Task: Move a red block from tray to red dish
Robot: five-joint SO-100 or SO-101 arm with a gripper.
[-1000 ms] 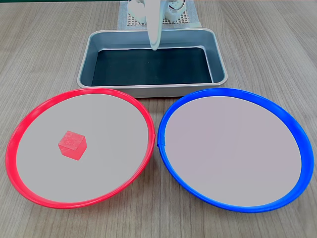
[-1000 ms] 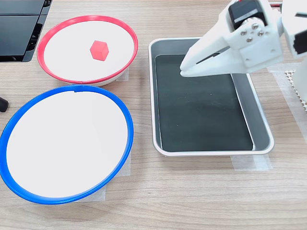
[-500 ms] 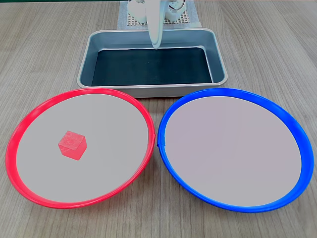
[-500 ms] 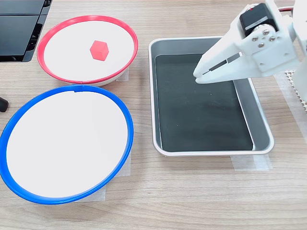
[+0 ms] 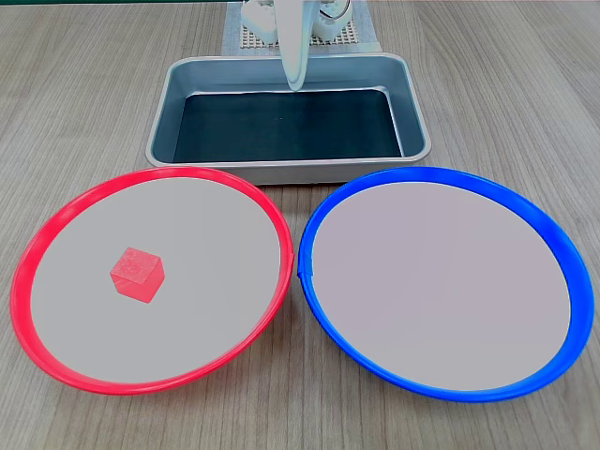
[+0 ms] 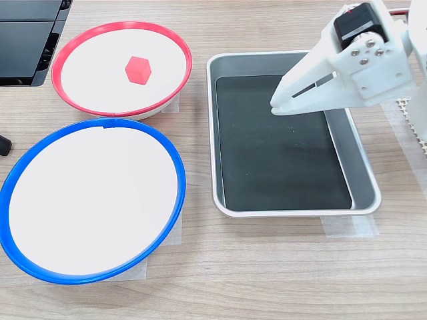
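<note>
Hand (image 6: 275, 107) closed and empty above tray (image 6: 365, 175); red block (image 5: 137, 274) in red dish (image 5: 150, 185).

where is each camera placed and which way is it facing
First exterior view: sits high across the table from the arm, looking at it over the red dish holding the red block, the blue dish and the tray; only the shut pincer and part of the base show.
Second exterior view: looks steeply down from the arm's side; the pincer and its white wrist reach in from the second exterior view's right over the tray.
Shared: both dishes, block, tray, pincer.
</note>
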